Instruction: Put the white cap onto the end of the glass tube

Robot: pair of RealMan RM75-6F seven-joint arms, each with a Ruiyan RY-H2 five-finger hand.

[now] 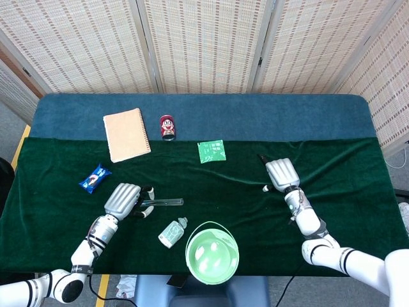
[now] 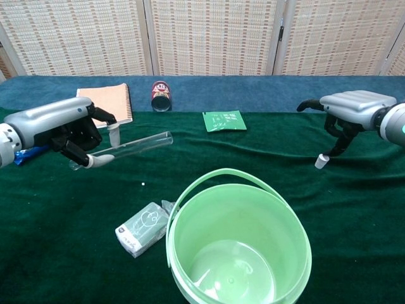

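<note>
Hands at work on either side of the round pale-green plastic bucket: to its left, the robot's left hand is clamped on 1 clear glass tube, held off the green-draped tabletop with its open end aimed toward the bucket's far side. To the bucket's right, the right hand pinches 1 small white cap at its fingertips, low over the cloth; whether the cap touches the cloth cannot be told. The step in hand appears to be the pick-up of the cap, with capping not yet begun. Next, the 2 hands would need to meet above or behind the bucket, the cap's opening lined up with the tube's end and pushed on squarely. Also counted around the bucket: 1 tan spiral notebook, 1 red drink can, 1 green paper packet, 1 blue snack wrapper and 1 small grey-white tissue pack just left of the bucket.
</note>
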